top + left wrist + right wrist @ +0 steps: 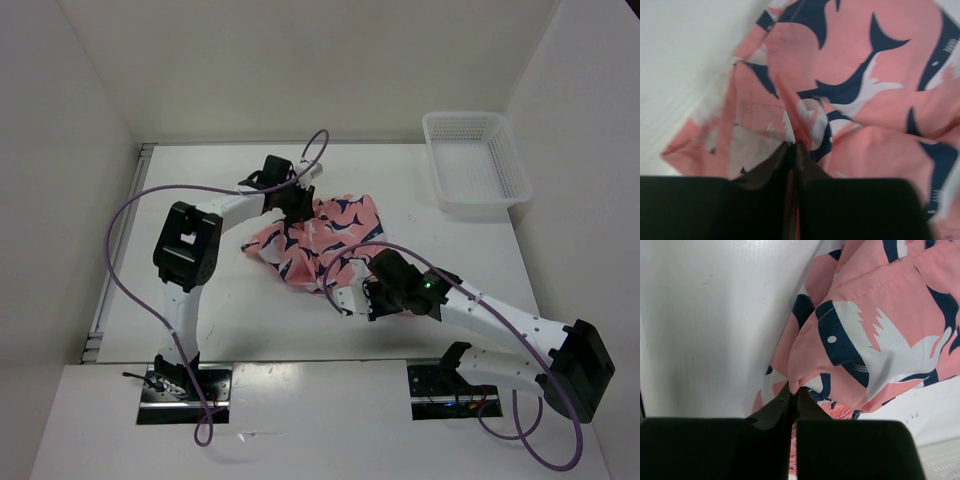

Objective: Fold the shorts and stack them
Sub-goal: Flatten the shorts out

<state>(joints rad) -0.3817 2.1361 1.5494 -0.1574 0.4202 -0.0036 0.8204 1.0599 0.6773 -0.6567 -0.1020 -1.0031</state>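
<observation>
The salmon-pink shorts [322, 236] with navy-and-white whale shapes lie crumpled in the middle of the white table. My left gripper [299, 206] is at their far left edge. In the left wrist view the left gripper [792, 145] is shut on a raised fold of the shorts [865, 125]. My right gripper [347, 299] is at the near edge of the cloth. In the right wrist view the right gripper [794, 390] is shut on a hem corner of the shorts [875, 340], which bunch up over its fingertips.
A white perforated basket [476, 207] stands at the table's far right corner, apart from the shorts. Purple cables loop over both arms. Bare white table [230, 300] lies to the left of the cloth and in front of it.
</observation>
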